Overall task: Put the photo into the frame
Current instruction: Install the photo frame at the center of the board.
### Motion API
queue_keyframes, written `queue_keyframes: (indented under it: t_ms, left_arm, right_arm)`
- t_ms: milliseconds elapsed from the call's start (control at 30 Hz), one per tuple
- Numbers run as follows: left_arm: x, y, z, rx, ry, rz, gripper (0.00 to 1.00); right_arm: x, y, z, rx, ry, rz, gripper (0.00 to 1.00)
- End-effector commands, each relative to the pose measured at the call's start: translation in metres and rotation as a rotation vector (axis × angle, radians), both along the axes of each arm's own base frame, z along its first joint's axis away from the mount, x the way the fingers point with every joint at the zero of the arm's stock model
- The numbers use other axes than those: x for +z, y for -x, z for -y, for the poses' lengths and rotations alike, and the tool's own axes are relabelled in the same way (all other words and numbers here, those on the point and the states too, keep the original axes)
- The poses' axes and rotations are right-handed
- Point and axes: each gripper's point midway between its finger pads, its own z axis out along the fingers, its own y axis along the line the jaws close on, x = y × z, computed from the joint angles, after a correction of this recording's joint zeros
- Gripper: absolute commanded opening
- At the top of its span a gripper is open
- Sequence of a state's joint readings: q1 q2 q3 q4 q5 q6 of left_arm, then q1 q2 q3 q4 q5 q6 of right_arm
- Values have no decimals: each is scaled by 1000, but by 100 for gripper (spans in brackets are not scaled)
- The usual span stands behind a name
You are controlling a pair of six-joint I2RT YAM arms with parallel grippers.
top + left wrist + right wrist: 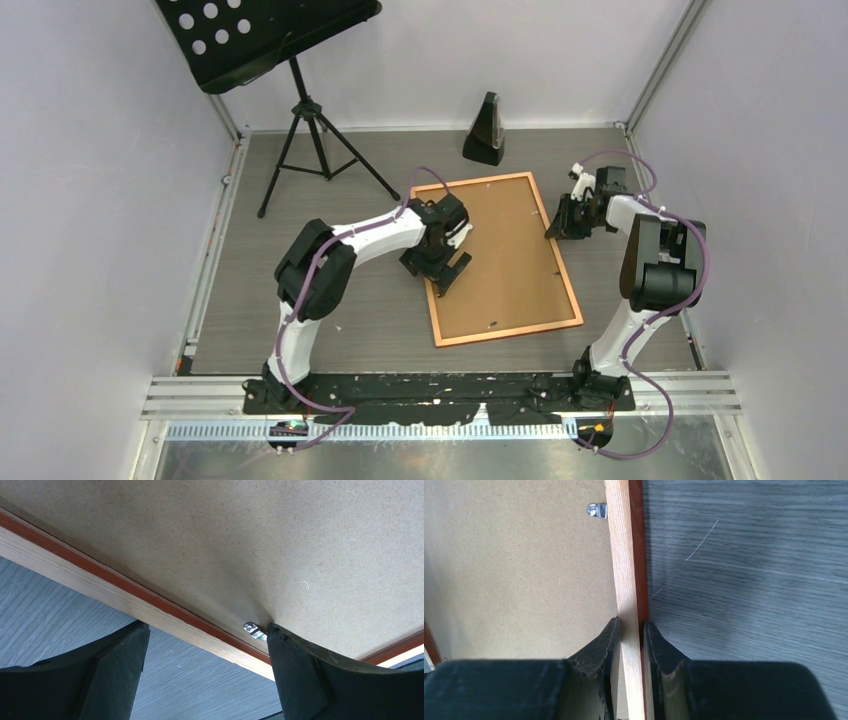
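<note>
The frame (561, 262) lies face down on the table, copper-orange rim around a plain brown backing board (500, 255). The photo is hidden from every view. My left gripper (445, 272) is open and straddles the frame's left edge (100, 587). One finger (300, 670) touches the backing board (250, 540) beside a small metal clip (254, 630); the other hangs over the table. My right gripper (556, 228) is shut on the frame's right edge (624, 555), a finger on each side of the rail. Another metal clip (597, 510) sits further along that edge.
A black music stand (270, 40) on a tripod stands at the back left. A black metronome (485, 130) stands at the back, just beyond the frame's far edge. White walls enclose the grey wood-grain table (300, 300).
</note>
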State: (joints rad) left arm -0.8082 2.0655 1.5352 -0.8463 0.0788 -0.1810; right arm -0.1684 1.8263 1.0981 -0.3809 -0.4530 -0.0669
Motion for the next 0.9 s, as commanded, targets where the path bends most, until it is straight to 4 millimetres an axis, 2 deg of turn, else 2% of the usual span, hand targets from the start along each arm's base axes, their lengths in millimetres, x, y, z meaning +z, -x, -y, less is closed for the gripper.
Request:
queue_keyframes:
  t_ms: [0, 267, 467, 867]
  left_arm:
    - [-5, -7, 4, -23, -11, 32, 89]
    - [-4, -7, -3, -38, -21, 60, 84]
    - [1, -8, -6, -53, -15, 83, 72]
    - [5, -8, -9, -66, -11, 100, 55]
  right_arm:
    - [-12, 12, -6, -17, -39, -53, 5]
    - [-12, 13, -4, -18, -40, -51, 5]
    - [-10, 12, -1, -21, -36, -43, 5]
    - [-9, 12, 1, -23, -39, -41, 6]
